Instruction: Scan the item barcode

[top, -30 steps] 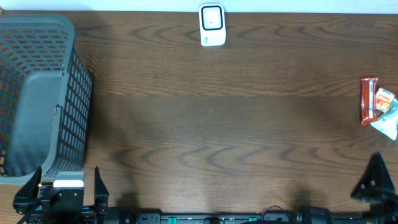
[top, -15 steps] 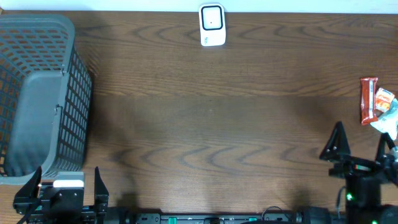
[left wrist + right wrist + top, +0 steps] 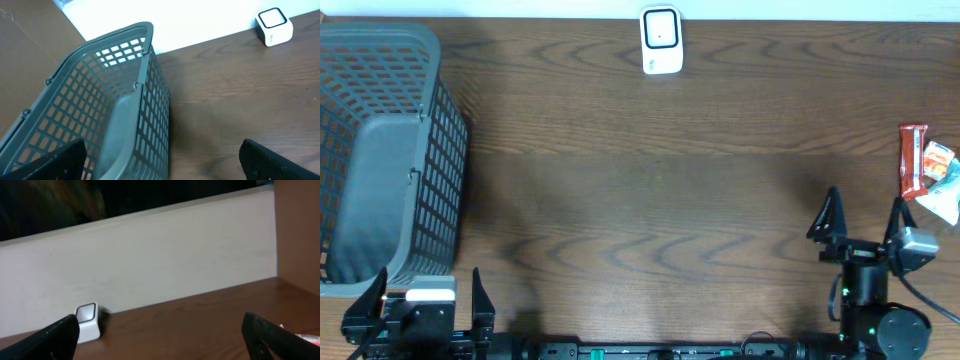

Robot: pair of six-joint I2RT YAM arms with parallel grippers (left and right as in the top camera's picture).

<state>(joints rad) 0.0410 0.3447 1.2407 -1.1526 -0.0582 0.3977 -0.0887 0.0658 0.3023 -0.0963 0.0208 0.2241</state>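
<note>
The items are lying at the right edge of the tabletop point(image 3: 650, 200). A red bar point(image 3: 913, 160) is lying lengthwise, pointing away from the robot. Two packets point(image 3: 942, 178) are lying against its right side, one orange and white, the other pale with teal print, and part of it is running out of the overhead view. Which face is carrying the barcode cannot be told.

The right hand point(image 3: 865, 205) is hovering just inside these items, toward the robot's side. Its fingers point(image 3: 831, 212) are standing spread apart and are grasping nothing. Its right fingertip is sitting high above the tabletop, and the hand is not closing on the bar. In the right wrist view the fingers are showing as dark wedges in the lower corners, with bare wood between them.

The white scanner point(image 3: 661, 40) is standing at the far edge, around the middle, well apart from the items. Both wrist cameras are picking it up point(image 3: 273, 26) point(image 3: 88, 322) against the pale wall.

The grey basket point(image 3: 445, 170) is occupying the far left, its handles folded down along the rim. The left hand point(image 3: 425, 285) is resting at the near left corner just beside the basket, released and holding nothing.
</note>
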